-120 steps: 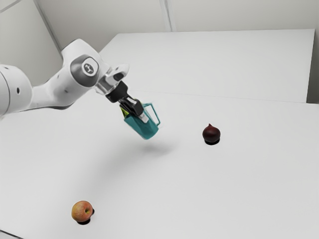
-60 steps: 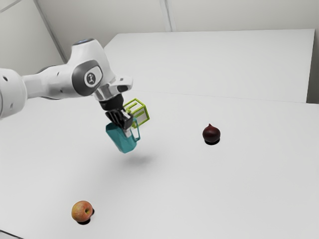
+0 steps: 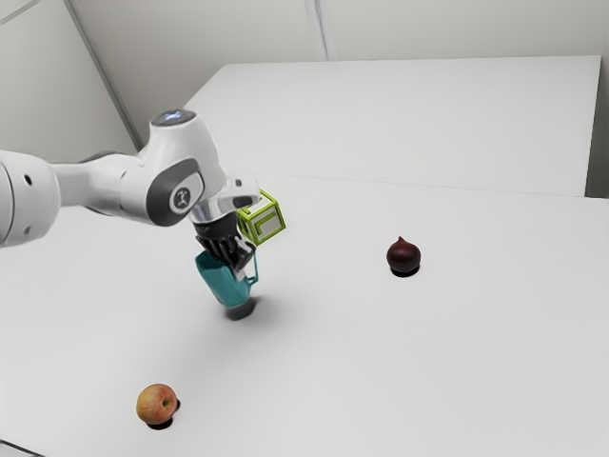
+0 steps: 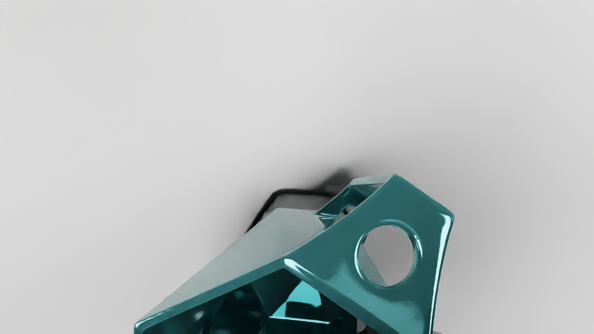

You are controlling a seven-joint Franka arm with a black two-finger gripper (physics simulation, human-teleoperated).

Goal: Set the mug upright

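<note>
One mug (image 3: 221, 283) hung slanted, mouth up toward the exterior view's left. My gripper (image 3: 243, 267) pinched it between both fingers.

In the exterior view I have my arm (image 3: 100, 188) coming in from nine o'clock, its pale forearm running nearly level toward three. The thick white wrist (image 3: 176, 171) bulges at the bend, its round end cap (image 3: 173, 118) turned up to twelve. From there my hand angles down toward five o'clock, tilted off vertical. The black gripper (image 3: 239, 268) sits lowest of all, pointing toward five, its fingers closed in a grip.
</note>
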